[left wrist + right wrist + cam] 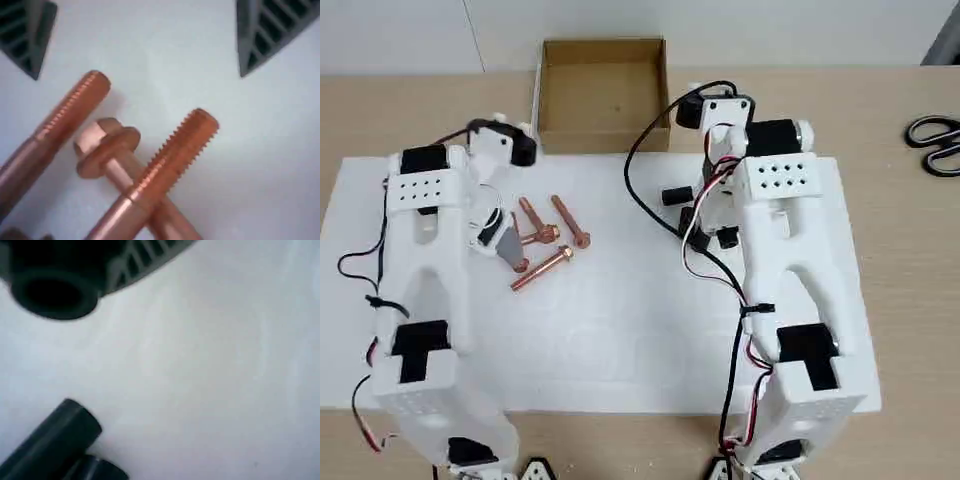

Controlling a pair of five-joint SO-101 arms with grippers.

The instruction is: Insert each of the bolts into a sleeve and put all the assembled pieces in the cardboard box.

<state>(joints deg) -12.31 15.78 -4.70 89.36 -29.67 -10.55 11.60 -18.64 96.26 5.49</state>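
Observation:
Several copper bolts (542, 240) lie in a loose pile on the white foam mat (620, 330), left of centre. My left gripper (496, 236) hangs just over their left edge, open; its dark fingertips (270, 35) stand wide apart above three crossed bolts (150, 175). Right of centre, my right gripper (705, 215) is shut on a black sleeve (50, 292), held above the mat with its open end showing beside a ribbed finger (142, 255). Two more sleeves (50, 445) lie together on the mat below it. Other black sleeves (675, 195) sit around that gripper.
The open cardboard box (603, 92) stands at the back edge of the mat, between the arms. Scissors (935, 140) lie on the wooden table at far right. Black cables (650, 200) loop from the right arm across the mat's right half.

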